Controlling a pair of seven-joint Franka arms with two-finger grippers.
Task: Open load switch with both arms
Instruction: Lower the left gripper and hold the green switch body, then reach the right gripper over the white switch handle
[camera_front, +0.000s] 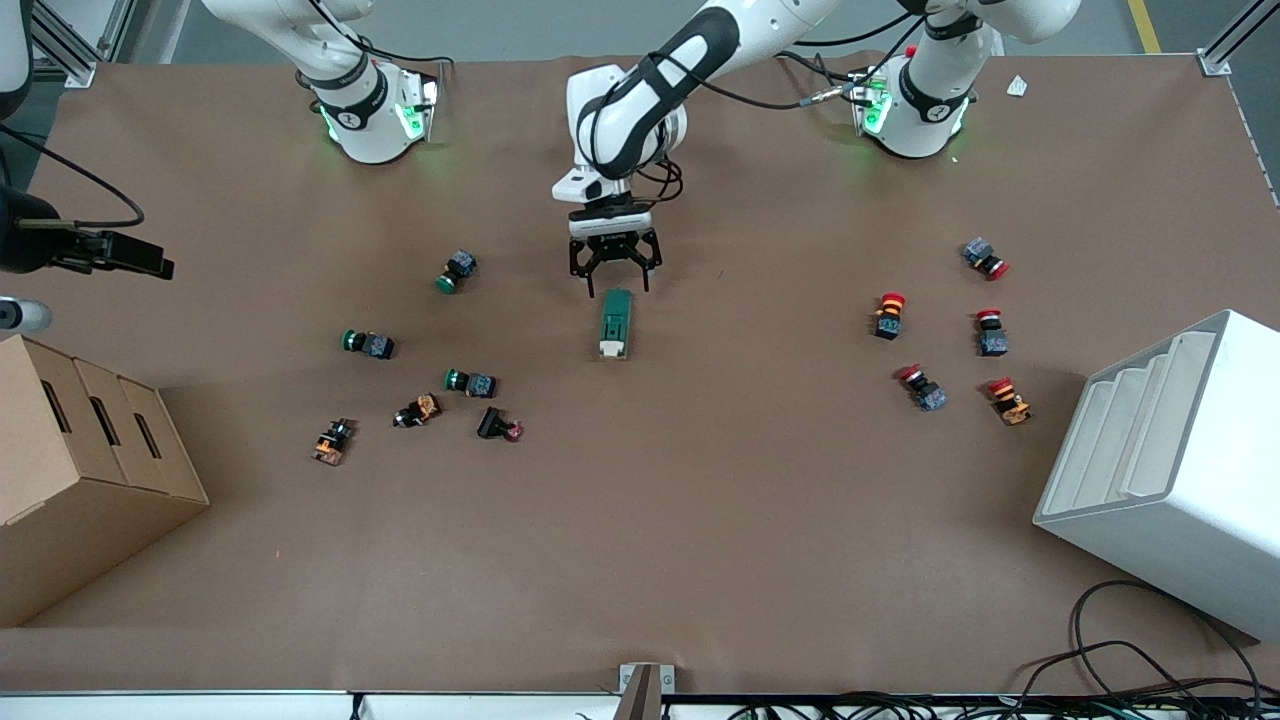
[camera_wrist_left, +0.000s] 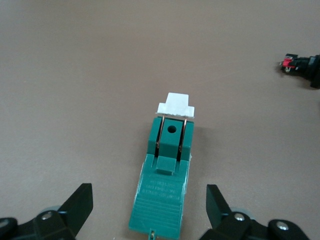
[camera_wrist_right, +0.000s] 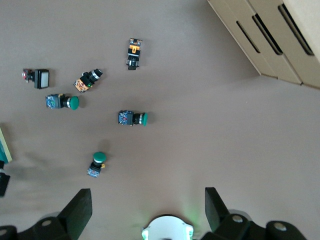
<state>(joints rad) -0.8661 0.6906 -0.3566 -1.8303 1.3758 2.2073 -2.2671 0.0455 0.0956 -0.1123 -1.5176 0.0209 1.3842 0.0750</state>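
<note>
The desk (camera_front: 640, 560) is carrying a white rack (camera_front: 1170, 470) at the left arm's end and a cardboard box (camera_front: 80, 470) at the right arm's end. The left claw (camera_front: 614, 288) is hanging spread just over the switch (camera_front: 615, 322), mid-desk, its way clear. Green buttons (camera_front: 368, 343) and red buttons (camera_front: 889, 315) are lying well apart on either flank. The right claw (camera_wrist_right: 145, 210) is waiting spread, high over the desk.

Left gripper (camera_wrist_left: 150, 210) over the load switch (camera_wrist_left: 164, 172)

Its 2 fingers (camera_wrist_left: 77, 205) are spread wide, 1 on each side of the green block's end, not touching it. The white lever (camera_wrist_left: 176, 106) sits at the other end. 1 push button (camera_wrist_left: 302, 65) lies well apart.
</note>
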